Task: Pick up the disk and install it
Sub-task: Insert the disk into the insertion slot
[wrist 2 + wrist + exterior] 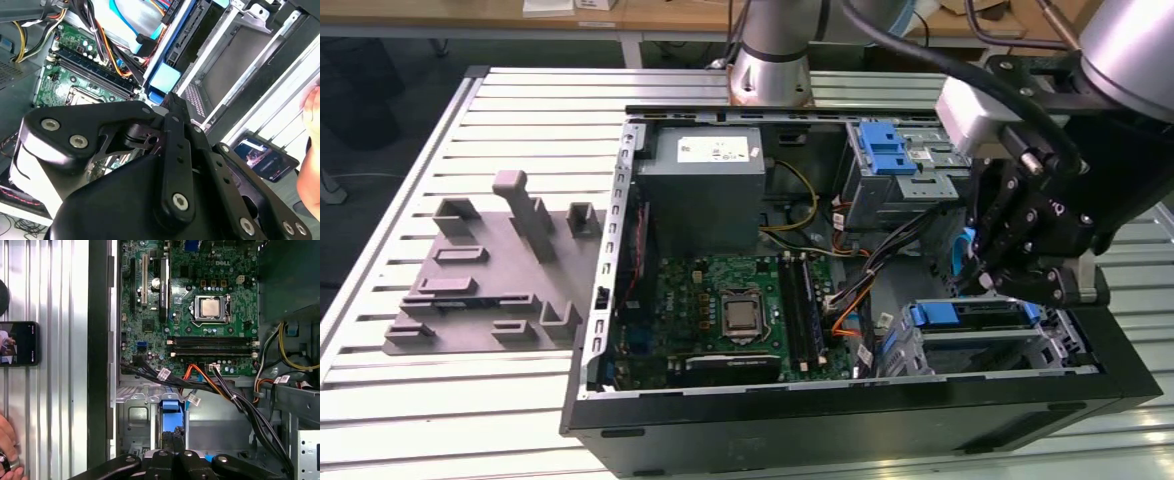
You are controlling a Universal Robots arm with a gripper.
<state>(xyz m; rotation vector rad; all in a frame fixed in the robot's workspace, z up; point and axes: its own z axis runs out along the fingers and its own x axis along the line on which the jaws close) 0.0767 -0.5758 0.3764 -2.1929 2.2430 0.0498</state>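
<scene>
First wrist view: closed fingers are beside the upright blue-edged disk.

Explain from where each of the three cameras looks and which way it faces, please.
Exterior view: off the arm, above, looking down on the open computer case; the arm and gripper hang over the disk.
Second wrist view: on the arm, looking past the gripper's dark linkage into the case.
First wrist view: on the arm, looking down on the motherboard; a hand shows.
Shared: both wrist views show the phone.
</scene>
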